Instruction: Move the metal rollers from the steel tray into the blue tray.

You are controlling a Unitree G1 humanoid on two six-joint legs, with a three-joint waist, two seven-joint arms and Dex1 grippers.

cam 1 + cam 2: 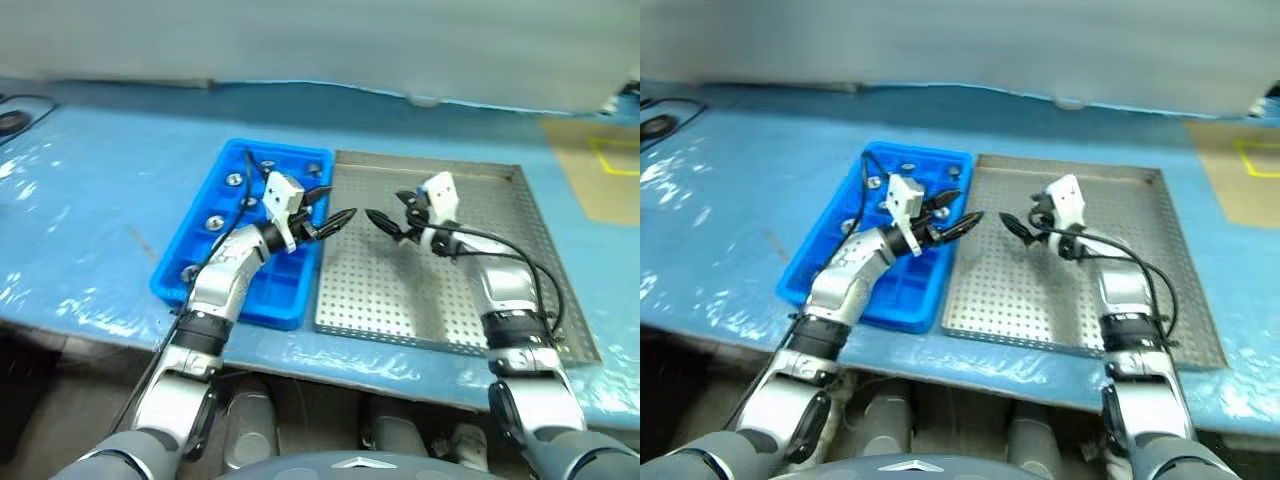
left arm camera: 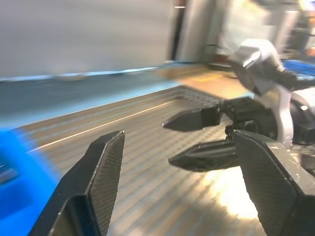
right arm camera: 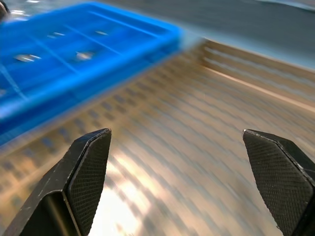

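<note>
Left eye view: the blue tray [image 1: 215,262] sits at centre left of the frame on a blue covered tabletop [image 1: 90,200], with the steel tray [image 1: 520,230] touching its right side. Several metal rollers [image 1: 233,179] lie in separate compartments of the blue tray, along its left column and upper end; the visible perforated floor of the steel tray carries none. The left gripper [image 1: 335,216] hangs over the seam between the two trays, fingers parted, nothing between them. The right gripper [image 1: 392,216] hangs over the upper left part of the steel tray, its tips pointing toward the left gripper and near it but apart; its fingers are spread and empty. Right wrist view: both fingers [image 3: 88,162] stand wide over the perforated floor, with the blue tray beyond them and rollers visible in its compartments.
</note>
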